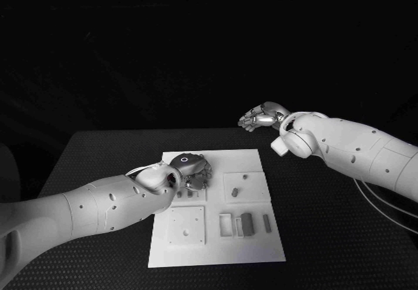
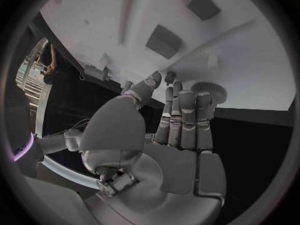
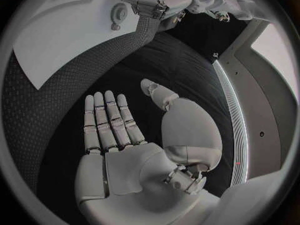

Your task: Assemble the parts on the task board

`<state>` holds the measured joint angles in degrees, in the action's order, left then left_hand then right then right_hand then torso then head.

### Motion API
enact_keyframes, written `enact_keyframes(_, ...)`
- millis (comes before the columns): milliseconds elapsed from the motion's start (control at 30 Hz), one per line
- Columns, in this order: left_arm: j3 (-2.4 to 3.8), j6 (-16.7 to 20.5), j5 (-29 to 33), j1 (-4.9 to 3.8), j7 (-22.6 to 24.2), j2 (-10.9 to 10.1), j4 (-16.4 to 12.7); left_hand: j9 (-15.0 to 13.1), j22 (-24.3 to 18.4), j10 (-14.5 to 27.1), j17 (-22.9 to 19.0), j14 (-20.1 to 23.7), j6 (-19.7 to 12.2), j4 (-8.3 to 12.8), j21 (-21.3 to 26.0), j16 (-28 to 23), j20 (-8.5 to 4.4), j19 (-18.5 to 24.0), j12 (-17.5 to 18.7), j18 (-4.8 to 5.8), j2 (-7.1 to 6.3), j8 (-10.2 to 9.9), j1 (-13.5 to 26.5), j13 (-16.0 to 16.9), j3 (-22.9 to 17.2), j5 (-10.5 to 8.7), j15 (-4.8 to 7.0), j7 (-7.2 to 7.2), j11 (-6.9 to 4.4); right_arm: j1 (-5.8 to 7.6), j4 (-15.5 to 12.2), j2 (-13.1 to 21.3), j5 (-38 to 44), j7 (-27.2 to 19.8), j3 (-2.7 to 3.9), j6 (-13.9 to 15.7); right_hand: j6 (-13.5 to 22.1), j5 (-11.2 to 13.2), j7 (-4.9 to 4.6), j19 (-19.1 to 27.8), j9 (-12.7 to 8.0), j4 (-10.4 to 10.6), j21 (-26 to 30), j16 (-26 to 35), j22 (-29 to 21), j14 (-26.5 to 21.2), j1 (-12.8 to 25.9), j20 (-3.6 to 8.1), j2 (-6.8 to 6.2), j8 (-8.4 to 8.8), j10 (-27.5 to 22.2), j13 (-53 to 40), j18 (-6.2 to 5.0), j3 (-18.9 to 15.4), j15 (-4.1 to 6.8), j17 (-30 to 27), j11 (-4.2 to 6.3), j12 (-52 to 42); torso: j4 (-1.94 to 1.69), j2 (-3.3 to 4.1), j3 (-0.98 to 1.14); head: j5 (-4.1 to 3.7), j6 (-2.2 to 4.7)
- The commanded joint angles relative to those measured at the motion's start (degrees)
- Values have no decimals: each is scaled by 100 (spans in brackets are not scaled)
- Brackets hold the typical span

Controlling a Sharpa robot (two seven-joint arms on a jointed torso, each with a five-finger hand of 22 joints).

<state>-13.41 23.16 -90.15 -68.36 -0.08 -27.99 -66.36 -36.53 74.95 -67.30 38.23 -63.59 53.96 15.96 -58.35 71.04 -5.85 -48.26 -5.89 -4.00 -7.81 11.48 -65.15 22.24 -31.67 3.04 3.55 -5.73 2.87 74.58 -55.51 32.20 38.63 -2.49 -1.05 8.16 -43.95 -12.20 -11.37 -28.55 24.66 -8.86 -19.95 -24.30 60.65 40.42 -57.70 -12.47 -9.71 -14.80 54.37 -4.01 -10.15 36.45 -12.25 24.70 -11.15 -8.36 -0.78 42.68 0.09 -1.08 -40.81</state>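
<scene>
The flat white rectangular task board lies in the middle of the black table, and assembly appears to be at an early stage. Several small grey parts lie loose on the board: a short peg-like part on the upper right square panel and a block-shaped grey part beside a slim bar in the lower right area. The lower left square panel carries no seated part that can be made out. The left hand hovers over the board's upper left corner with its fingers extended side by side toward a round toothed grey gear; whether the fingertips touch or grip the gear cannot be told. The right hand is held well clear of the board, beyond its far right corner, fingers side by side and holding nothing. Judged from this layout, most parts remain to be placed. The left forearm crosses the board's left edge and hides part of it.
</scene>
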Motion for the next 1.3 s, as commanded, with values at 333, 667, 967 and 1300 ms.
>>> enact_keyframes(333,1,-169,61,9,-17,2,34,85,13,-83,-127,-234,67,-22,-14,88,-278,-96,133,-103,337,17,101,-98,-100,-12,-61,-129,62,-1,3,-8,-4,-63,2,-83,41,-31,-109,35,-7,11,31,20,10,-42,18,-2,31,-38,24,4,59,-26,-4,-6,-34,20,-8,-4,5,1,-16)
enact_keyframes(667,2,-279,61,9,-77,9,39,116,15,-234,-187,-304,134,21,-12,123,-260,-142,124,-139,317,43,96,-121,-120,-8,-71,-168,73,-1,-3,1,-4,-65,2,-91,41,-32,-109,35,-8,11,34,20,12,-43,20,-2,31,-39,24,4,59,-28,-4,-6,-34,22,-3,-3,4,-5,-26)
enact_keyframes(967,2,-358,43,9,-119,47,67,144,19,-337,-225,-361,159,42,-20,161,-266,-190,125,-162,324,49,43,-140,-156,-3,-56,-172,58,-1,-28,4,-4,-71,2,-90,41,-33,-109,34,-10,12,38,20,15,-44,23,-3,31,-41,25,4,59,-30,-3,-7,-33,24,-9,-4,2,-9,-30)
enact_keyframes(1300,0,-680,-54,29,-237,107,145,219,2,-192,-298,-430,83,44,16,180,-235,-218,229,-179,281,-1,33,-267,-152,-4,-105,-204,112,-1,-56,14,-5,-72,2,-90,41,-34,-108,34,-11,14,42,20,17,-46,26,-3,33,-42,25,4,59,-32,-3,-8,-31,26,-3,-1,-3,-16,-36)
